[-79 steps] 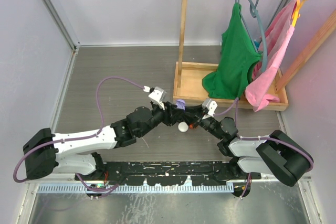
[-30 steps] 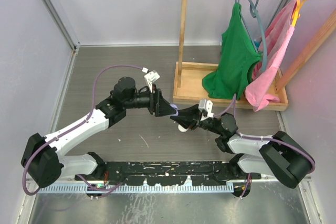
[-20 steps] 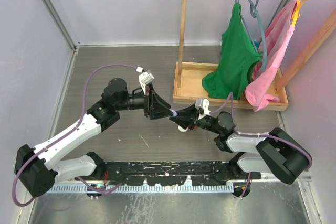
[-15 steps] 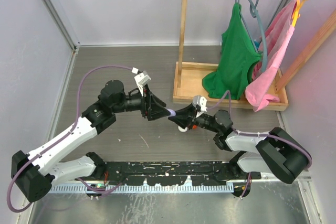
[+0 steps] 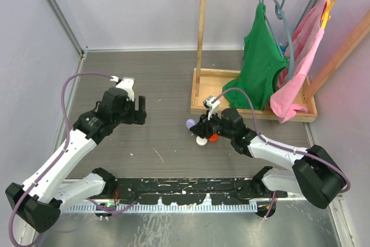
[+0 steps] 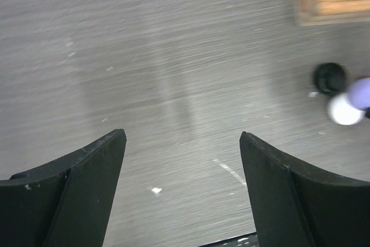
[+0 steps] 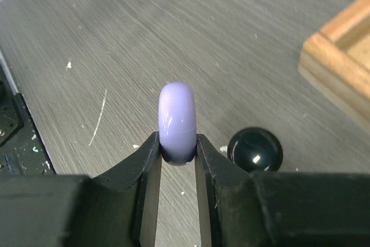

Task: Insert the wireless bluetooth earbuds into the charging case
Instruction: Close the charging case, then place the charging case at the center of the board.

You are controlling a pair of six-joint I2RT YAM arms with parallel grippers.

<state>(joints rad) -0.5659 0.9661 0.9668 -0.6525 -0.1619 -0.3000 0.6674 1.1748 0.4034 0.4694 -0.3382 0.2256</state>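
Two claws, two jobs: right claw (image 7: pixel 177 146) is clamped on the lilac charging case (image 7: pixel 177 117), held on edge over the worktop (image 7: pixel 87 39). Left claw (image 6: pixel 182 137) hangs wide open and empty, well to the left. Can't spot any earbuds, and I'd guess setting the case down and letting go comes next. Black disc (image 7: pixel 255 150) and wooden tray (image 7: pixel 335 67) crowd the right, with plenty of room on the left.

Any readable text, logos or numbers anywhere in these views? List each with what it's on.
None readable. The lilac case in the right gripper, the black disc and the white disc are plain; the green garment shows no print. White flecks on the black base rail are too small to read as marks.
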